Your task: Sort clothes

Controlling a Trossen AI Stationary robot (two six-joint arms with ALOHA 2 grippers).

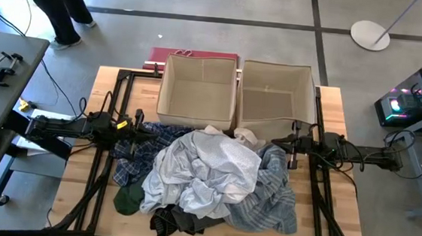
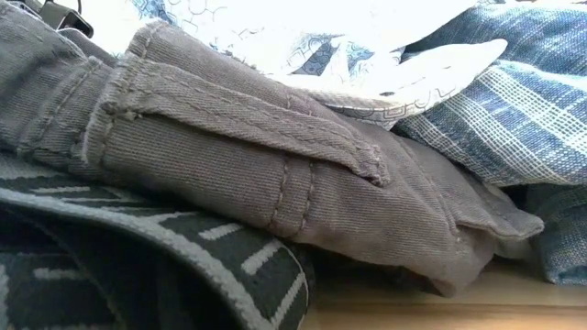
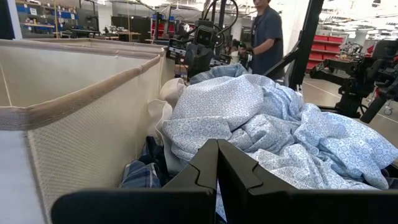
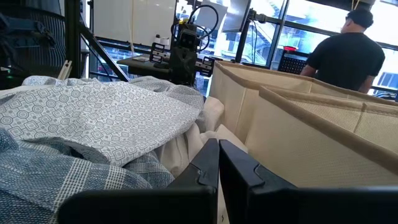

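Sorting has not begun: the clothes lie heaped before 2 empty boxes. Left tool and right tool wait closed, gripping nothing; next, one must open and pick a garment.

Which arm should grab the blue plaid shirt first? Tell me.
Left. The blue plaid shirt lies on the pile's left edge, right by the left gripper; the right gripper waits across the pile. Both boxes are empty.

Being counted: two beige fabric boxes, one heap of clothes, two arms, one bench.
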